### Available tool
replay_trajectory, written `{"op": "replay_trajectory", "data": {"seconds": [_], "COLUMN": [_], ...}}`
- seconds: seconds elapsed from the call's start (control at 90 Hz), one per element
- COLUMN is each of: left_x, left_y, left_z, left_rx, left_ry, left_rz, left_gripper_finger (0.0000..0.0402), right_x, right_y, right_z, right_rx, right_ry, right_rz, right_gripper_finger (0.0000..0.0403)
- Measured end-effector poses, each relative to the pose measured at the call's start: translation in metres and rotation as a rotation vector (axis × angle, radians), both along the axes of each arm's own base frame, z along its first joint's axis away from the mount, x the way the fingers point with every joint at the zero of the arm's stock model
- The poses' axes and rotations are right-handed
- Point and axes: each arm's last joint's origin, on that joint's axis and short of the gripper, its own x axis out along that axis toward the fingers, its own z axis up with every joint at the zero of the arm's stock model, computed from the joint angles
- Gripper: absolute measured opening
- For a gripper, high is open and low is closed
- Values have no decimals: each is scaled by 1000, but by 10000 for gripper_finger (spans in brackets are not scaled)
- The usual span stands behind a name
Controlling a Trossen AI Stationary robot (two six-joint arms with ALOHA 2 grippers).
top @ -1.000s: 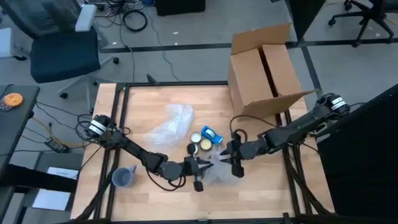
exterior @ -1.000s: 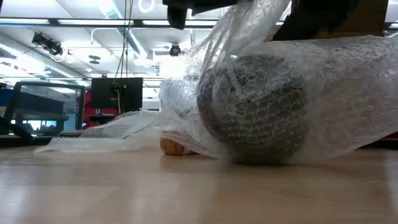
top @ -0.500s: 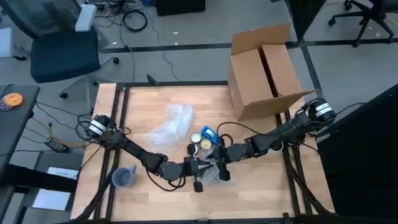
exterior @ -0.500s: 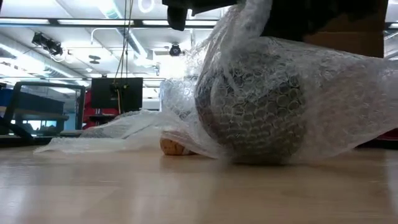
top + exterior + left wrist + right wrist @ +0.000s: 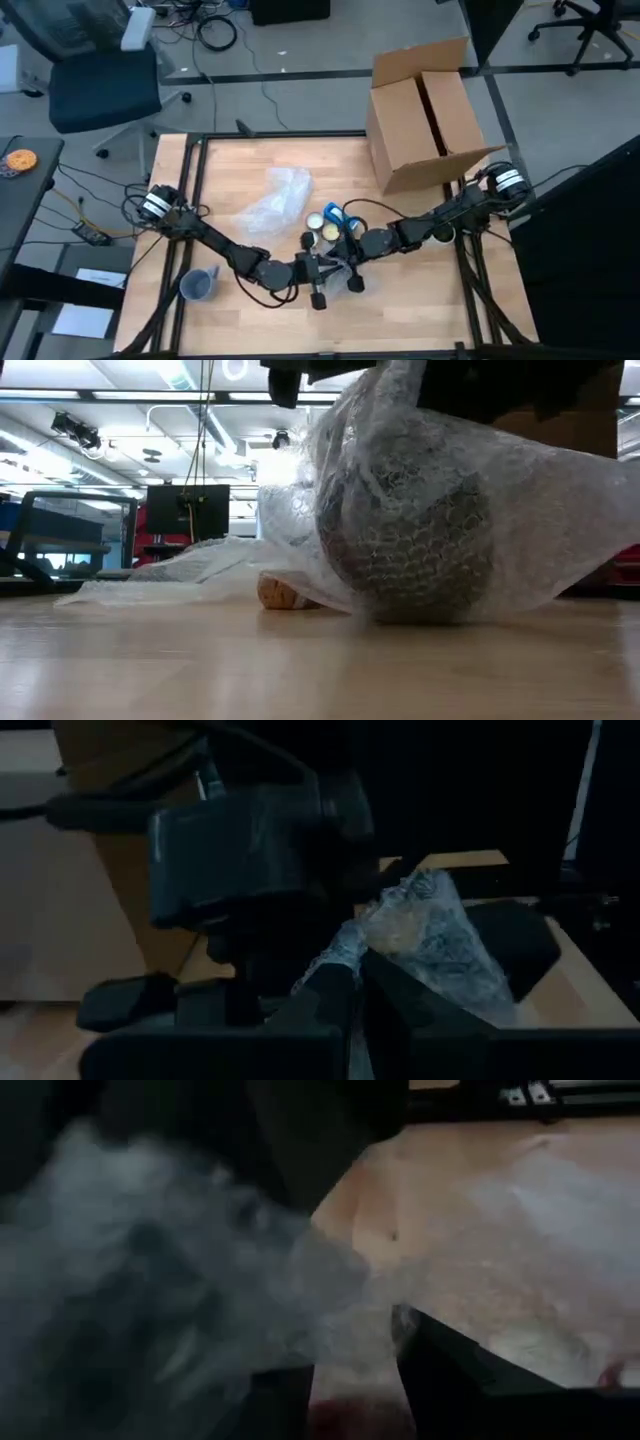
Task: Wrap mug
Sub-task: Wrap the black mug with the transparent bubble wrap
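A wooden table (image 5: pixel 240 170) is shown in a workshop, a cardboard box (image 5: pixel 425 110) at its far right edge; near the front centre the mug (image 5: pixel 415 545) is seen lying on its side, swathed in bubble wrap (image 5: pixel 540 510). The left gripper (image 5: pixel 322 270) is pinched on a wrap fold beside the mug; the right gripper (image 5: pixel 355 262) is lowered over the bundle, its grip not discernible. The mug is judged rigid, breakable and prone to rolling, the film light and slippery; hold is best taken on the loose wrap edge.

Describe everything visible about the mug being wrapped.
The mug is dark and rounded, and shows only through the clear bubble wrap bunched over it. It rests on the wooden table near the front middle, and no handle can be made out. The wrap gathers upward over it toward dark robot parts above. From overhead, the left gripper and right gripper meet at the bundle.
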Motion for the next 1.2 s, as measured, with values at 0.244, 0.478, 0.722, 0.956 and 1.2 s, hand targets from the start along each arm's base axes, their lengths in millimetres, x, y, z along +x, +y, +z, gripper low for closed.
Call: {"op": "replay_trajectory", "data": {"seconds": [0.244,0.478,0.722,0.956,1.2], "left_x": [0,0,0,2,8], "left_y": [-1,-1,-1,5,19], "left_z": [3,-2,-2,-4,-4], "left_rx": [-10,8,8,25,25], "left_ry": [-19,14,12,36,41], "left_rz": [-1,-10,-8,10,47], "left_gripper_finger": [0,0,0,0,0], "right_x": [-7,-16,-28,-58,-94], "right_y": [-4,-7,-12,-17,-11], "right_z": [15,22,33,66,111], "right_rx": [-23,-8,-21,-51,2], "right_ry": [-11,52,100,86,-85], "right_rz": [2,-10,-42,-137,-143], "right_gripper_finger": [113,113,113,113,113]}}
